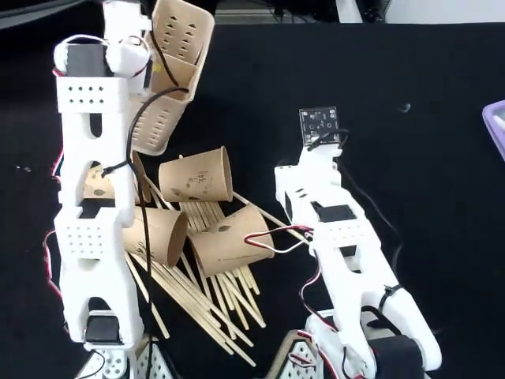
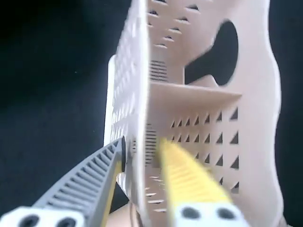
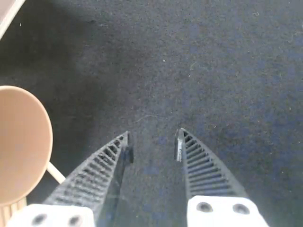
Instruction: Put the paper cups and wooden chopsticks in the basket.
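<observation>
Paper cups, brown with small dark print on the sides that cannot be read, lie tipped over on the black table. Three show plainly; a fourth is partly hidden behind the left arm. Wooden chopsticks, pale and thin, lie in a loose fan under and beside the cups.

Basket, pale beige with perforated walls, an inner divider and a handle cut-out, stands at the far left of the table, above the cups. Left gripper opens around the basket's wall, one finger outside and one inside.

Right gripper has its jaws spread over bare table, with nothing between them. One cup's open mouth lies near it, apart from the fingers.
</observation>
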